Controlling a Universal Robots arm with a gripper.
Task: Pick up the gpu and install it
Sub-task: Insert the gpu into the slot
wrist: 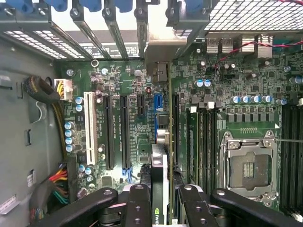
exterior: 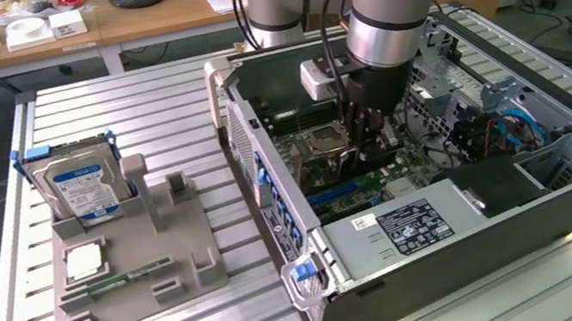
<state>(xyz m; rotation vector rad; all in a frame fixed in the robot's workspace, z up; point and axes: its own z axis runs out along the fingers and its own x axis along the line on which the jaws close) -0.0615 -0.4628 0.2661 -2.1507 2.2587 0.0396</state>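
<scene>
Office lab backdrop, wooden desks behind; ribbed metal worktop (exterior: pixel 137 107) carries an open PC case (exterior: pixel 448 221) lying on its side and a grey parts holder (exterior: pixel 129 265) well apart from it, toward the exterior view's left. Holder has a blue-labelled hard drive (exterior: pixel 81 186) standing in it and a small green memory stick (exterior: pixel 120 281) lying flat.

End effector (wrist: pixel 160 198) is down inside the case, fingers (wrist: pixel 137 203) closed on the gpu (wrist: pixel 158 189), card held edge-on and pointing at the motherboard (wrist: pixel 142 109). Card's lower edge sits above the slot area, near the blue slot (wrist: pixel 157 106) and the black slots beside it.

Risks, my read:
- Card edge misaligned with slot → edge connector jams on the slot wall, or board flexes under push.
- Bracket end missing the rear opening by the blue latches (wrist: pixel 85 4) → card seats tilted.
- Thin card pinched edge-on could pivot in the grip on contact.
- CPU socket (wrist: pixel 251 163) is exposed nearby; a sideways drift would be bad.

Hard to tell: whether the card already touches a slot, which slot it's over, and the card's bracket. Arm blocks the contact zone in the exterior view.
</scene>
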